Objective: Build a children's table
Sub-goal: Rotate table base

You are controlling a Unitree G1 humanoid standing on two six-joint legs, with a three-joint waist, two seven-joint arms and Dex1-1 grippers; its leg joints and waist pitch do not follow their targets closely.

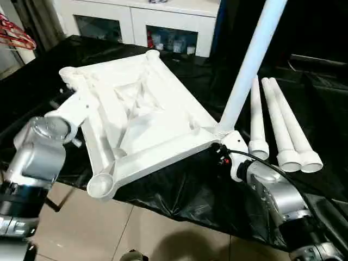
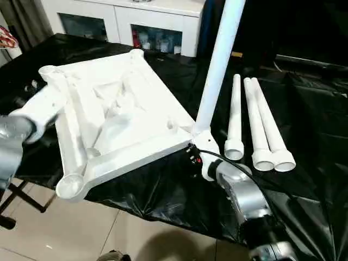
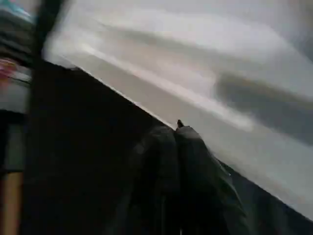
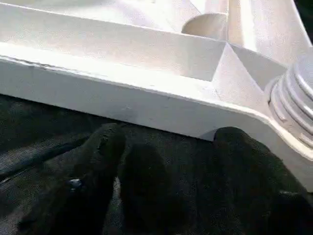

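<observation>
The top point(image 1: 136, 117) lies ribbed side up on the black sheet point(image 1: 179, 190), one leg point(image 1: 250, 65) standing in its near right corner socket, three legs point(image 1: 280, 125) lying just beside. The left gripper point(image 3: 176, 134), fingers pressed together, empty, sits by the top's left edge. The right gripper point(image 4: 166, 142), fingers apart, rests against the near rim below the standing leg.

The upright leg point(image 1: 252, 60) runs off the frame's top edge. The left wrist view is smeared with blur, and the cabinet point(image 1: 157, 24) contents are too small to tell.
</observation>
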